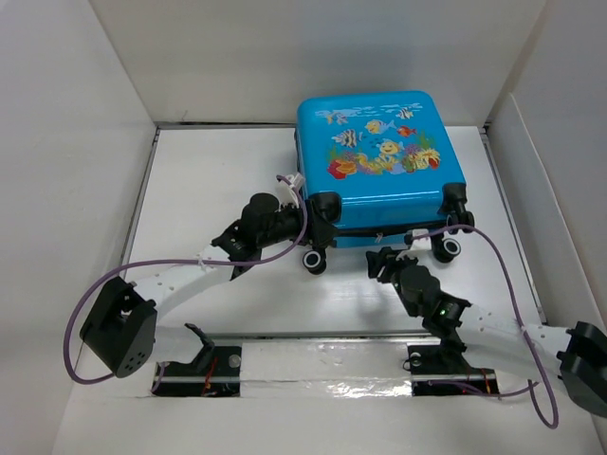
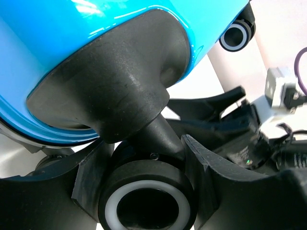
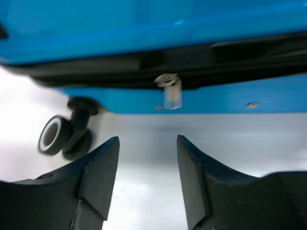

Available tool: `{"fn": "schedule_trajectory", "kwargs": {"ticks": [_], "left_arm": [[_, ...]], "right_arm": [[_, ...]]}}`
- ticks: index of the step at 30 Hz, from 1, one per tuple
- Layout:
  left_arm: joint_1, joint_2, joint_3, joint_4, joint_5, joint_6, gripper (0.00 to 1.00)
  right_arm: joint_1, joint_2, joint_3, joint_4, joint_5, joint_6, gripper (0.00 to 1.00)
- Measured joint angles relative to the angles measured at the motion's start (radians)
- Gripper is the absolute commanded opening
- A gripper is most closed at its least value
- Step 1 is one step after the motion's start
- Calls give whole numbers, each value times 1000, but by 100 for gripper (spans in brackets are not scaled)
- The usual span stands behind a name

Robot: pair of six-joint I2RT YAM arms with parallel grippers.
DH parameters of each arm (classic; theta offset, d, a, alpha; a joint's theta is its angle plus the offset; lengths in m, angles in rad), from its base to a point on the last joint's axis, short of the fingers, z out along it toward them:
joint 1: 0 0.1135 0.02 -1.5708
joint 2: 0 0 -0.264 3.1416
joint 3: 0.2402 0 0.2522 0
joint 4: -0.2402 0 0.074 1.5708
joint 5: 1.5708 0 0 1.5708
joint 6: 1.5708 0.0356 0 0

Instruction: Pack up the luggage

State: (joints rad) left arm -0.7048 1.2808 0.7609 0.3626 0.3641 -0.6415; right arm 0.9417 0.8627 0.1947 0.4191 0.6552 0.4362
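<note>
The luggage, bright blue with a fish print, lies flat and closed at the back middle of the table, with its black wheels facing me. My left gripper is shut on the near left wheel. In the left wrist view the fingers hug both sides of that wheel under the blue shell. My right gripper is open and empty, just in front of the near side. In the right wrist view it points at the silver zipper pull on the dark zipper seam.
White walls enclose the table on the left, back and right. The near right wheel stands beside my right arm. Purple cables loop from both arms. The right arm shows close by in the left wrist view.
</note>
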Motion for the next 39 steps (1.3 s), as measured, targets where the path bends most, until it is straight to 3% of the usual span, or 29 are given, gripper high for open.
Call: {"fn": "schedule_trajectory", "kwargs": {"ticks": [4,6,11,20,27,33,36,39], "left_arm": [[0,0,-7,13,6,-7,0],[1,0,-17,25,9,-14,0],[3,1,-35,58,24,-29,0],[6,1,-48,81,32,-41,0],[6,1,-48,83,36,-42,0],[6,1,-48,87,36,-44,0],[6,1,-48,89,37,-45,0],[6,3,-48,91,39,-48,0]], "right_arm": [[-76,-51,-2,-23,-23,-9,59],[-123,-48,-1,-19,-50,-34,52],[-259,53,43,-8,-178,-102,46],[-274,115,77,45,-338,-179,48],[-279,129,79,62,-369,-196,50],[-328,145,79,90,-378,-195,13],[-335,175,79,116,-387,-194,0],[-331,204,79,149,-398,-195,0]]}}
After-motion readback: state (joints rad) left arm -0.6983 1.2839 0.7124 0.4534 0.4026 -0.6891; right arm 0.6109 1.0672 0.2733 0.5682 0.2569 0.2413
